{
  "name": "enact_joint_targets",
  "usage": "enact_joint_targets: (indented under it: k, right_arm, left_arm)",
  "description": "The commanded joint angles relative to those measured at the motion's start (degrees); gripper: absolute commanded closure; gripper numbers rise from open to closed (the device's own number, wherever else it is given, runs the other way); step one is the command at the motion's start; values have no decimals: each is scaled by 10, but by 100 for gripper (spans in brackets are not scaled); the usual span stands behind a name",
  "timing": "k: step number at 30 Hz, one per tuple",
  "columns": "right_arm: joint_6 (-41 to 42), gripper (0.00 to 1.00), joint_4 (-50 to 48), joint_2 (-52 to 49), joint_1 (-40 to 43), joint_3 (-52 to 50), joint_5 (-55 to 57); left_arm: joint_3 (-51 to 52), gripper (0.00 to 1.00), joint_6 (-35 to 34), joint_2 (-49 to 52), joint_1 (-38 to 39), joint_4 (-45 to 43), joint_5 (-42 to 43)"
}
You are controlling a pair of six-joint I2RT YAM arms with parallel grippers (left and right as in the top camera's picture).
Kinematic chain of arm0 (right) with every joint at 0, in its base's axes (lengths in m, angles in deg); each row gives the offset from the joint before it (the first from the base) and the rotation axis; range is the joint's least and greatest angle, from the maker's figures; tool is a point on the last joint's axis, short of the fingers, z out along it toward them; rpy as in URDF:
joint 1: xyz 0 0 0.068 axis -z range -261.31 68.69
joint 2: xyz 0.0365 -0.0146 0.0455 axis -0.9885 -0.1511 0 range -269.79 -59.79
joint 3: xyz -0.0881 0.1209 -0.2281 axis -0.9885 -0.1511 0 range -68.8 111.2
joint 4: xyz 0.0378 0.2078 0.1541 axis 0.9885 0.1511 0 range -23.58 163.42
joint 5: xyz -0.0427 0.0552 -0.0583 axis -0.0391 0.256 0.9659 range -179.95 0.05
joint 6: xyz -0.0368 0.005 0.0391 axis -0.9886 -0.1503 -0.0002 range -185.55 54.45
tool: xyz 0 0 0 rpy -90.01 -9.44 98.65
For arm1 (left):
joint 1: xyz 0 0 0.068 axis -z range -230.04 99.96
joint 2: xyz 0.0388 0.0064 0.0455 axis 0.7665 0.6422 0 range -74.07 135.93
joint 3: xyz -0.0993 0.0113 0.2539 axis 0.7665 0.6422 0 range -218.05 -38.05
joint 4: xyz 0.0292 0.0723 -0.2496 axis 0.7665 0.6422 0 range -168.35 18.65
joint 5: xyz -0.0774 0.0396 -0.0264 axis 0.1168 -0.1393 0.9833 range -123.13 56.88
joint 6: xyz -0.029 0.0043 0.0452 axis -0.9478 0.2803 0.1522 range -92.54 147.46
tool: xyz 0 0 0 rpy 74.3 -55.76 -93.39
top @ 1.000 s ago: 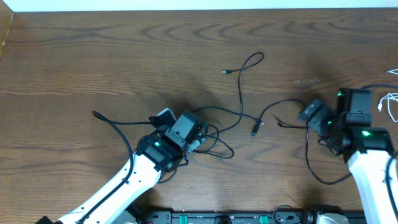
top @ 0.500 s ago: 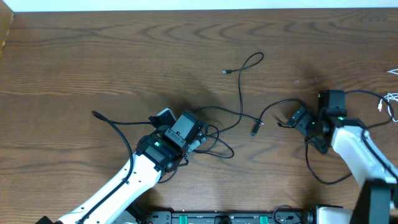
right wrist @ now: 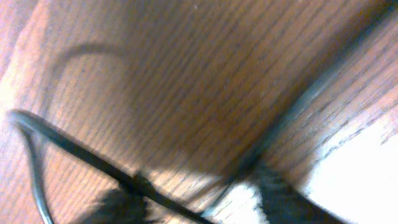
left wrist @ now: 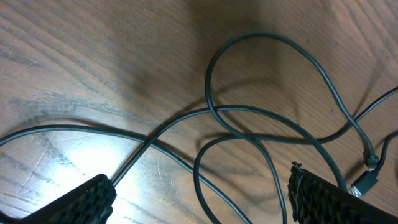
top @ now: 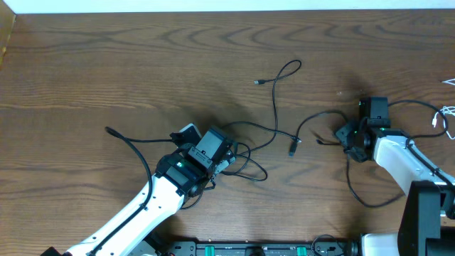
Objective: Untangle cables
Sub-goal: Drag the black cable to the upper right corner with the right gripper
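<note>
Several thin black cables (top: 274,107) are spread across a dark wood-grain table (top: 106,57), which is edged by a pale strip at the far side. Tangled loops are seen just beneath the left gripper (left wrist: 199,196), held wide apart. One strand is met by the right gripper (top: 346,135); it is about half open, though whether it is closing cannot be told.

Your workspace: a dark brown wooden table (top: 142,57) under soft, even light.
You see bold wavy grain running across the table from side to side. A white strip (top: 227,5) runs along its far edge, and a paler wooden edge (top: 6,32) stands at its far left corner. A black rail (top: 234,249) with small green marks sits against its near edge. Your left wrist view shows a bright glare patch (left wrist: 68,155) on the tabletop.
</note>
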Motion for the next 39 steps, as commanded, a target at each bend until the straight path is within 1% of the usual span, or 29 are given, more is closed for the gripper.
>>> enact_joint_targets:
  k: [1,2,3,7,10,13,15,17,21,24,26,29,36,39]
  right_arm:
    - [19,88,2,-16,-2,-15,-16]
    - [19,97,0,-16,-2,-15,-16]
    - [19,99,-6,-16,-2,-15,-16]
    - [16,99,-11,-9,7,-2,-28]
    - [1,99,12,7,26,28,-33]
    - [-54,99,59,27,52,86,-32]
    - [-97,99,108,36,71,141,-29]
    - [-122,98,166,38,90,199,-13]
    - [-160,99,260,38,126,316,6]
    - [-164,98,288,38,144,379,-3]
    - [-174,98,291,38,147,407,-13]
    - [-173,98,285,38,147,419,8]
    - [-173,99,175,19,147,422,10]
    - [-191,98,137,4,148,437,27]
  left_arm:
    - [-7,9,-3,3,-2,0,-14]
    - [-7,9,-3,3,-2,0,-14]
    - [-7,9,-3,3,-2,0,-14]
    - [-7,9,-3,3,-2,0,-14]
    - [-7,9,-3,3,-2,0,-14]
    - [-7,9,-3,3,-2,0,-14]
    - [-7,9,-3,3,-2,0,-14]
    - [-7,9,-3,3,-2,0,-14]
    - [-7,9,-3,3,-2,0,-14]
    - [-7,9,-3,3,-2,0,-15]
    - [-7,9,-3,3,-2,0,-18]
    - [-7,9,-3,3,-2,0,-28]
    - [-7,9,-3,3,-2,0,-29]
    - [-7,9,-3,3,-2,0,-29]
